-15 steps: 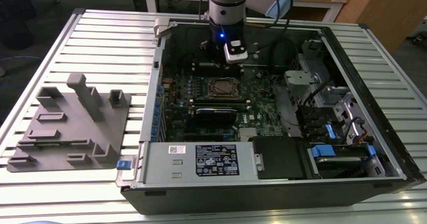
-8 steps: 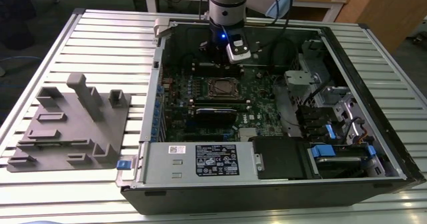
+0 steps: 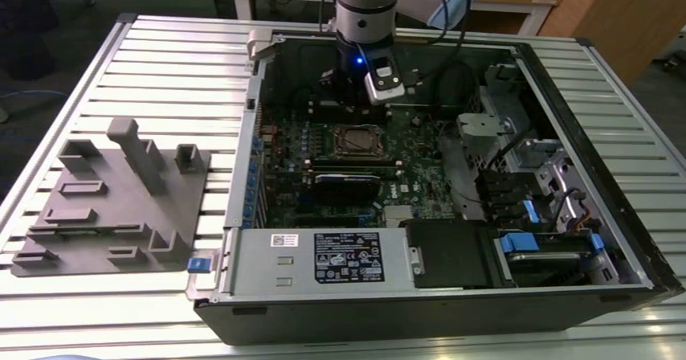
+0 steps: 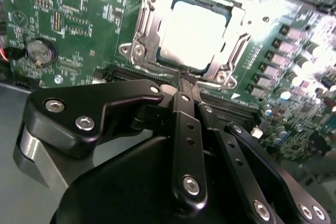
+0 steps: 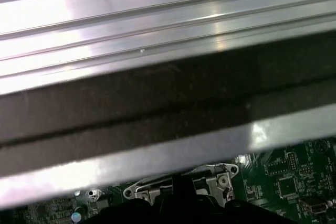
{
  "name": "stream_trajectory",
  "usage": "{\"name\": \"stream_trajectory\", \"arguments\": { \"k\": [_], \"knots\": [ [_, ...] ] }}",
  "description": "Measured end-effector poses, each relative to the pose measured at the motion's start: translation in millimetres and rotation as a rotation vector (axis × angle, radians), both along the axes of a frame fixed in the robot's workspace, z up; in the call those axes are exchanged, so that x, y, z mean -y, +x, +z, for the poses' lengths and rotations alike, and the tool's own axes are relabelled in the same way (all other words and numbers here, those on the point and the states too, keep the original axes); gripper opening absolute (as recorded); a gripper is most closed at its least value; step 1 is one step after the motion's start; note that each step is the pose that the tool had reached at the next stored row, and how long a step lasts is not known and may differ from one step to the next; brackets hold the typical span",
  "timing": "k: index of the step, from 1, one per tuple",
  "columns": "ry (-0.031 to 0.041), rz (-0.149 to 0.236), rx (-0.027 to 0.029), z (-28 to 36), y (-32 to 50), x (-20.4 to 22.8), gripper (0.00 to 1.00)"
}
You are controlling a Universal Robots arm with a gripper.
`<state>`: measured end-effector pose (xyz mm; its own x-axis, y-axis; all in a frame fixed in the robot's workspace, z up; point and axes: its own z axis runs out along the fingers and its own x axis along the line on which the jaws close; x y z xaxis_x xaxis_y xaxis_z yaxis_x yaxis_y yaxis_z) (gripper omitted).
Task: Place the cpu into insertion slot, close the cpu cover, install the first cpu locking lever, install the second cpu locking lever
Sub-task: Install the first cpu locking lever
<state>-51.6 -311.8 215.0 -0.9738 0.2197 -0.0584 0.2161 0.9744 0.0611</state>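
Observation:
In the second wrist view the cpu [image 4: 193,31] shows its pale silver face, seated in the insertion slot [image 4: 231,51] on the green board. The cpu cover [image 4: 148,22], a metal frame, lies flat around the chip's edges. My gripper [image 4: 182,78] has its black fingers pressed together, shut with nothing seen between them, the tips just off the socket's near edge. In the exterior view the gripper [image 3: 349,107] hangs inside the open computer case just behind the insertion slot [image 3: 359,141]. In the first wrist view the socket's metal bracket [image 5: 210,182] sits under the case wall.
The computer case [image 3: 321,312] lies open on a slatted metal table [image 3: 161,63]. A long black card [image 3: 345,185] sits in front of the socket. A grey fixture block [image 3: 118,203] rests at the exterior view's left. Drive bays and cables [image 3: 525,191] crowd the case's right side.

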Motion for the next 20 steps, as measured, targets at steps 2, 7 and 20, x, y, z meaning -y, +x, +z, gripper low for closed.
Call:
{"name": "stream_trajectory", "arguments": {
  "k": [2,7,20],
  "knots": [
    [-0.0004,0.001,0.0001,0.0,0.0,3.1,0.11],
    [-0.0046,0.002,0.0,0.0,-0.1,8.9,0.11],
    [-0.0053,0.003,0.0001,7.8,-0.1,18.2,0.11]
  ]
}}
